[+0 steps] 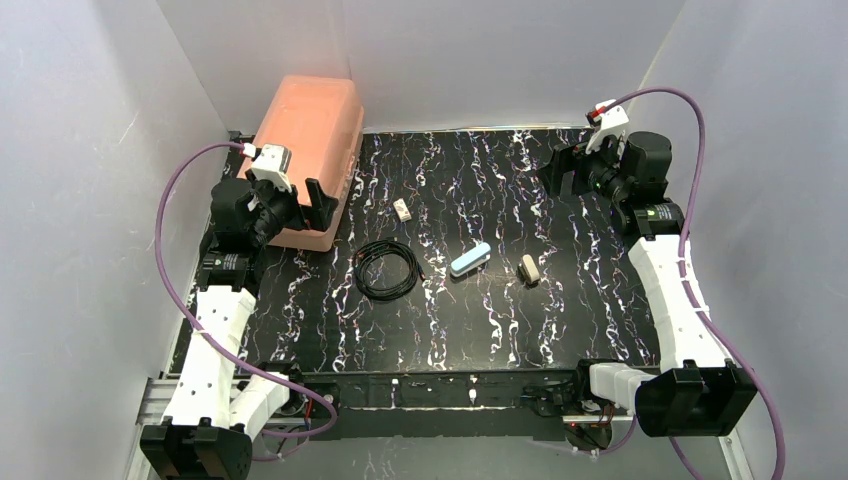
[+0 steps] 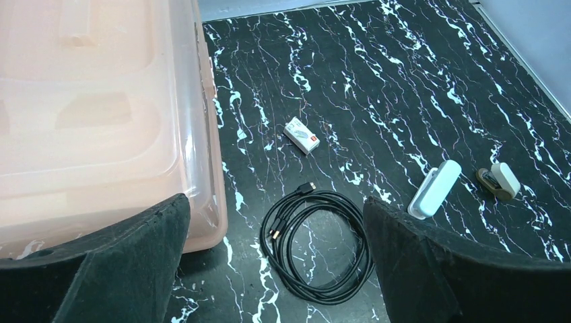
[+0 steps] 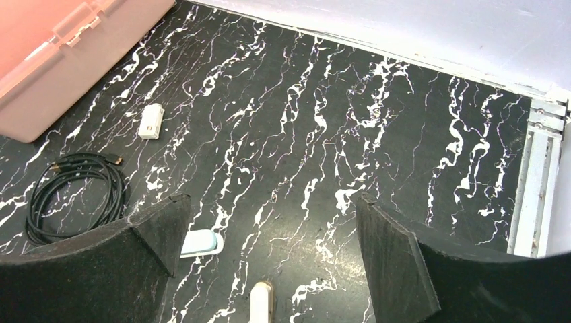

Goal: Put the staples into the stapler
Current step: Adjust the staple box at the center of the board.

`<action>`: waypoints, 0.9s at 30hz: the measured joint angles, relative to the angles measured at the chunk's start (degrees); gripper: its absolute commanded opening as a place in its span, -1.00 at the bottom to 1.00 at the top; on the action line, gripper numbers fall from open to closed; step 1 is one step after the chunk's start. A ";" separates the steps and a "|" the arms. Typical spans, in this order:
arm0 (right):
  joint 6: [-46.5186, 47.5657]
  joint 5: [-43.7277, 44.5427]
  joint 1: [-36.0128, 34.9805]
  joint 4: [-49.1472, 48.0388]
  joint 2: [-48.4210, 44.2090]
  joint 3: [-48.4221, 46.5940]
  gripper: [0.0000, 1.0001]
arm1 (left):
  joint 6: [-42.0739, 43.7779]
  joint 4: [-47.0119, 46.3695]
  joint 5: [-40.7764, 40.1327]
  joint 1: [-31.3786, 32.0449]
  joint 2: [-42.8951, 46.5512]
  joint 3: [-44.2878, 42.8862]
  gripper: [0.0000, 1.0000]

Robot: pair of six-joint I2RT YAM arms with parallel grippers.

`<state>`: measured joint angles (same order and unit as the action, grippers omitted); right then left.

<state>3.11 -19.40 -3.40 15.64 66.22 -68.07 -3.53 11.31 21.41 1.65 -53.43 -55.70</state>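
— Where's the stapler (image 1: 470, 259)?
— In the middle of the table (image 1: 500, 190), long axis running near-left to far-right, with the staple remover just beside it on the right.
— Which arm?
— The right gripper (image 1: 566, 172) is nearer, the left gripper (image 1: 303, 207) farther. Both are spread and hold nothing.

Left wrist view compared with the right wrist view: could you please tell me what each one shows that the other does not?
Only the left wrist view shows the stapler and the staple remover whole; the right wrist view catches just one end of each. Only the right wrist view shows the metal rail along the table's edge. Both show the pink bin, the white staples box, the black cable coil and the marbled table.
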 measured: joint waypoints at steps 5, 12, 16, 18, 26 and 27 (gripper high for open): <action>0.00 -0.70 0.00 0.02 0.07 0.00 0.97 | 0.00 0.33 -0.17 0.00 0.00 0.00 0.97; 0.15 -1.66 0.00 0.07 0.31 0.00 0.97 | 0.87 2.49 -1.03 0.00 -0.15 -0.61 0.97; 1.66 -2.43 0.00 0.76 1.09 -0.02 0.97 | 3.48 4.79 1.16 0.00 -1.31 -2.43 0.97; 3.17 -3.63 0.00 1.44 1.73 -0.09 0.97 | 5.42 6.19 4.70 -0.07 -2.27 -3.41 0.97; 11.76 -7.21 -2.10 6.16 4.66 0.02 0.97 | 13.35 13.25 17.18 1.40 -6.86 -6.47 0.97; 12.96 -7.34 -2.86 6.88 4.96 0.13 0.97 | 14.16 13.94 17.79 1.79 -7.45 -6.78 0.97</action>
<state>16.08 -26.74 -6.26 22.52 71.18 -67.94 10.63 25.26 39.20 3.44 -60.88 -62.48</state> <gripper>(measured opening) 0.985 0.984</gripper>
